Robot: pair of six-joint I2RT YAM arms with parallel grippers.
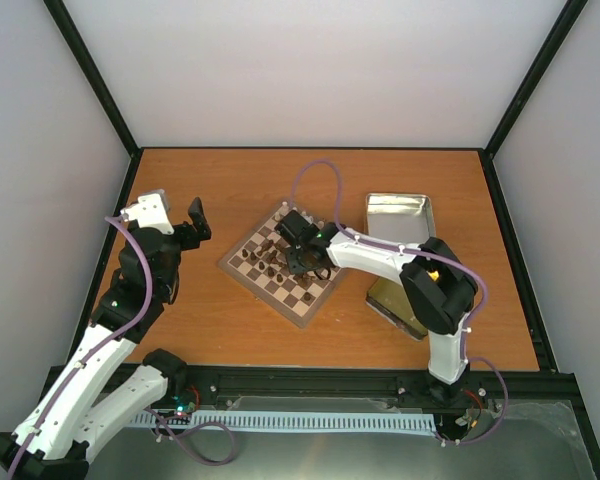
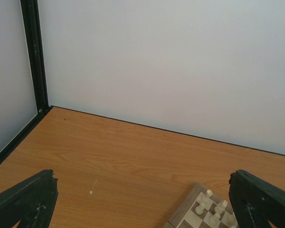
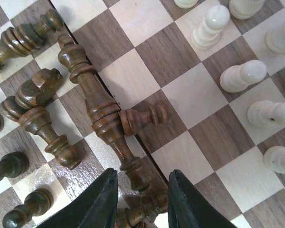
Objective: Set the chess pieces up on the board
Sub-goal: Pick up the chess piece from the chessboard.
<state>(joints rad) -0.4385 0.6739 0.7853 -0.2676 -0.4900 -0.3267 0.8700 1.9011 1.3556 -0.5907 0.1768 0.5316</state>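
While left fingers [image 2: 28, 199] hang spread, parted right fingers [image 3: 102, 202] straddle fallen chess pieces [image 3: 102, 111] on board [image 3: 180, 90].

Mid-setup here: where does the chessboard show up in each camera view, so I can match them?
Top external: the board lies near the centre of the picture, turned like a diamond.
Left wrist: only one corner of the board shows, at the bottom edge, right of centre.
Right wrist: the board fills the whole frame.
Shared landmark: the cream chessmen, clear in both wrist views.
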